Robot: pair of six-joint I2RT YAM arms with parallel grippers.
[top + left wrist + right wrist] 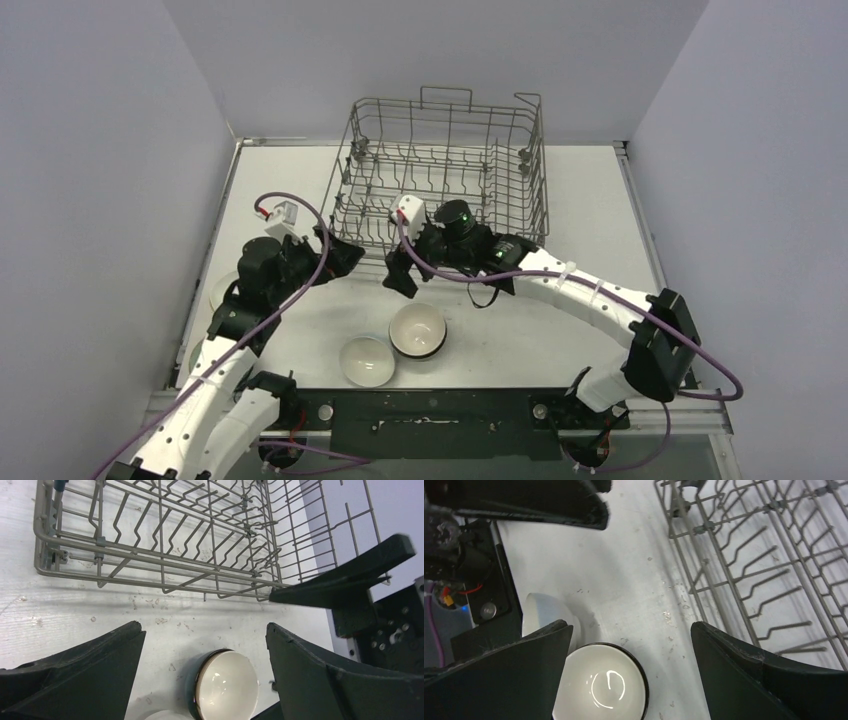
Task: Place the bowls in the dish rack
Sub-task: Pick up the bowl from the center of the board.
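Pale grey table (560,330) inside a plain lavender-walled enclosure. The wire dish rack (445,170) sits at the far centre, and no bowl shows in it. Three bowls sit near the front edge. The dark bowl (417,330), with a white one nested inside, is upright. The pale bowl (367,361) is on its near-left side, touching it or very nearly.

Risks, as I judge them:
- The two grippers are close together in front of the rack, and a finger of the right one crosses the left wrist view. If both reach for the same bowl, finger-to-finger contact is likely.
- The bowls are crowded. A finger coming down outside the dark rim could shove the pale bowl toward the table's near edge.
- A glossy, curved wall pinched only at the rim could let the bowl slip or tip during the lift.
- The rack's near wall and upright tines are close by, so a low carry could catch the wire.

Pose:
- Left arm: folded up from its base, wrist aimed at the rack's near-left corner. The left gripper (205,630) hangs over bare table with fingers spread wide and nothing between them.
- Right arm: swept in low from the right. The right gripper (631,627) is between the rack and the bowls, behind the nested pair. It too is spread wide and holds nothing.
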